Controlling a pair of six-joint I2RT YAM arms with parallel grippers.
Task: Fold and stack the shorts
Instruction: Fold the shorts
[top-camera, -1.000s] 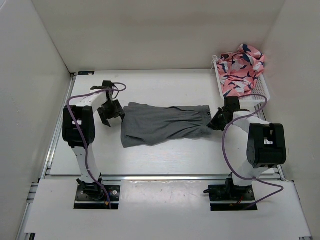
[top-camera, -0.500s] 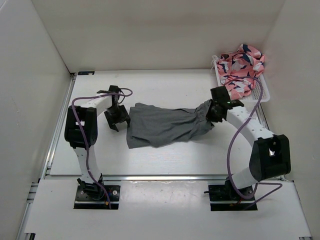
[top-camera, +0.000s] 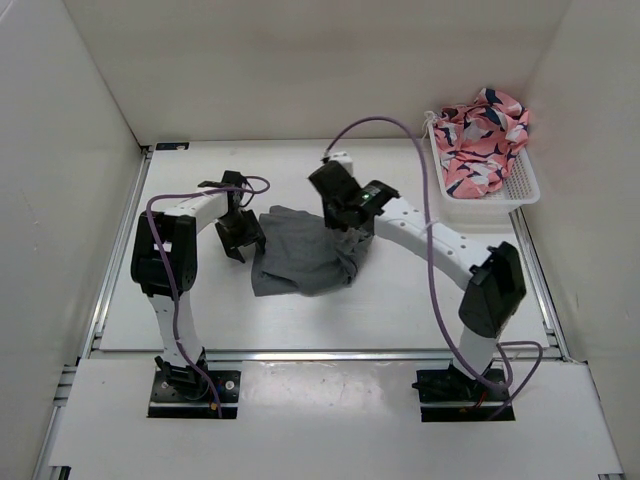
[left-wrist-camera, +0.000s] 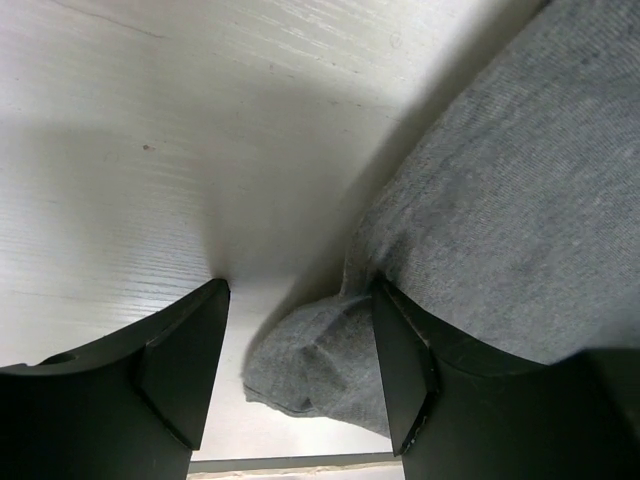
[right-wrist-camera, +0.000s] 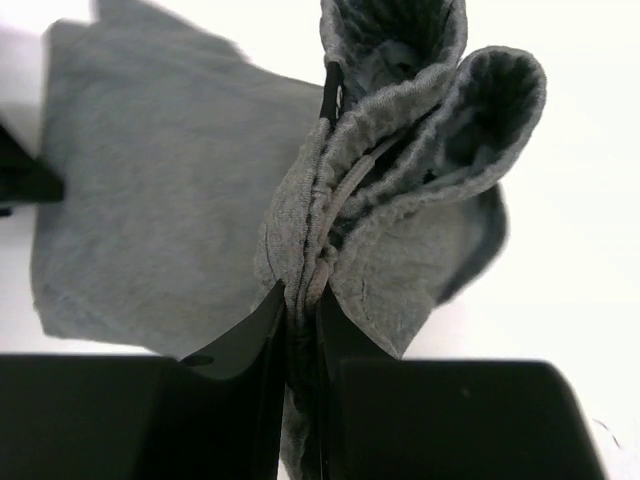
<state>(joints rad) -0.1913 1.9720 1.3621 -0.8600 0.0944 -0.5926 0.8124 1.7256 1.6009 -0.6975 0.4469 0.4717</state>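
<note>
No legible txt, labels, brands or nos. on anything in view.

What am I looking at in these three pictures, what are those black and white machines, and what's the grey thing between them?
These are two robot arms bolted at the near edge of a white table, each ending in a two-finger gripper. The wide picture comes from a fixed camera above and behind them. The other two come from a small camera on each wrist, looking out past that arm's own gripper.

On the table lie the shorts, made of soft grey fabric and partly doubled over. The right gripper is shut on the bunched waistband and holds that end up over the rest. The left gripper is open and low at the table, with a corner of the shorts between its two fingers. At the far right stands a white basket with pink patterned cloth in it.
</note>
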